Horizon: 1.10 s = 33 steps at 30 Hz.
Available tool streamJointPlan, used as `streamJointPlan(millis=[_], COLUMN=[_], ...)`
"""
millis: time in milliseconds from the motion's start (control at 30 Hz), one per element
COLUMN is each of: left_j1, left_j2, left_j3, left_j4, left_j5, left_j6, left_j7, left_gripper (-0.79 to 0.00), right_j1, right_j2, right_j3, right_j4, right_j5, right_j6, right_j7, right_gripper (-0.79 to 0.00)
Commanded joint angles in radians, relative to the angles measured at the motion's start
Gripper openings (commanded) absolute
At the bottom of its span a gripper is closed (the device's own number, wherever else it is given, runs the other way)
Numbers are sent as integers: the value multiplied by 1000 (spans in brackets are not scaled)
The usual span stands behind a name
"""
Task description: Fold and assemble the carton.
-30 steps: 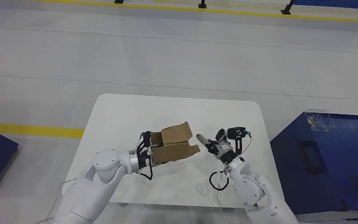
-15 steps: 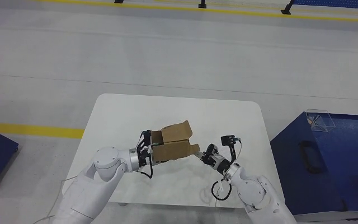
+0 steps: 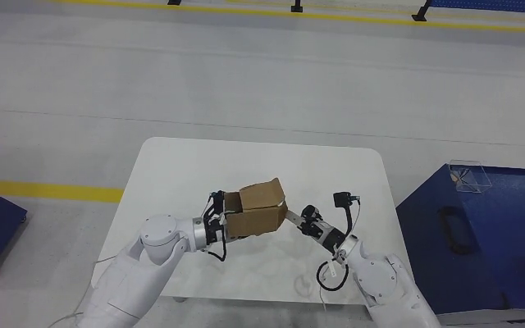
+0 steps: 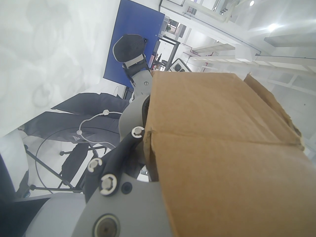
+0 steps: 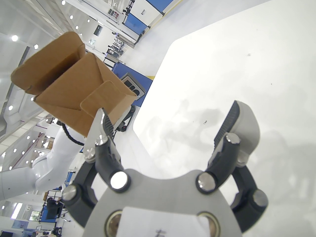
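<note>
The carton (image 3: 258,215) is plain brown, the table (image 3: 180,172) white.

bright ceiling lamps (image 4: 272,27) flare; soft shadows on table (image 5: 222,62).

White rectangular table with rounded corners (image 3: 180,164) stands on a pale grey floor (image 3: 246,74). Yellow painted floor line (image 3: 57,192) meets its left edge. Large dark blue block (image 3: 492,262) to its right carries a clear plastic tray (image 3: 469,175)
</note>
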Motion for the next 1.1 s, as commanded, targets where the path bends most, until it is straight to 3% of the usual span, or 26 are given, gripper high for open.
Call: streamJointPlan(millis=[0, 1067], left_j1=[2, -7], left_j2=[0, -4], left_j3=[-1, 7], left_j4=[-1, 5], left_j5=[0, 20], left_j6=[0, -1], left_j7=[-4, -17], left_gripper=[-785, -785], right_j1=[2, 41], right_j2=[0, -6], right_j3=[-4, -55], right_j4=[-6, -35], right_j5=[-2, -63], right_j6=[4, 55], right_j7=[-1, -28], right_gripper=[0, 0])
